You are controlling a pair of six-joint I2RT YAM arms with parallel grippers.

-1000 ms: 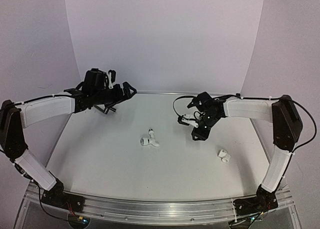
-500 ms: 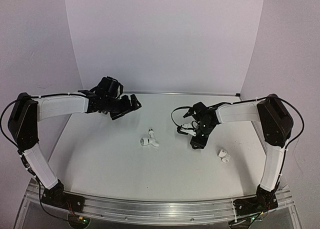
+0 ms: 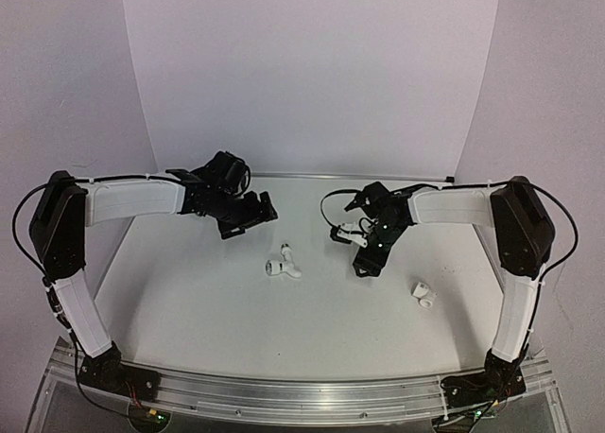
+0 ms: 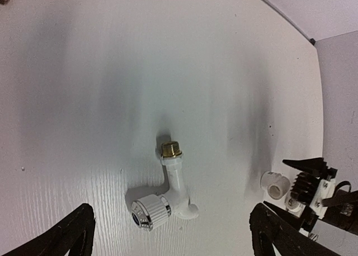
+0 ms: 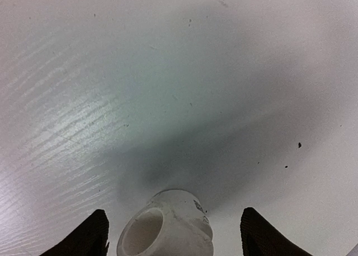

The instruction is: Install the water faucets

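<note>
White tap (image 4: 174, 180) on table (image 4: 84, 99) just ahead of left gripper (image 4: 170, 228), jaws wide apart. Right gripper (image 5: 173, 212) spread too, fitting (image 5: 168, 228) between fingers (image 5: 92, 236), ungripped.

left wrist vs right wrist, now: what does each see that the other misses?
Left wrist only: the tap body, with its round knob and brass threaded end, lying on the table and framed by the open left claw. It also shows the right claw from outside.
Right wrist only: a close look into the open bore of the tubular fitting.
Both: the white table, and that fitting sitting between the right claw's spread fingers.
</note>
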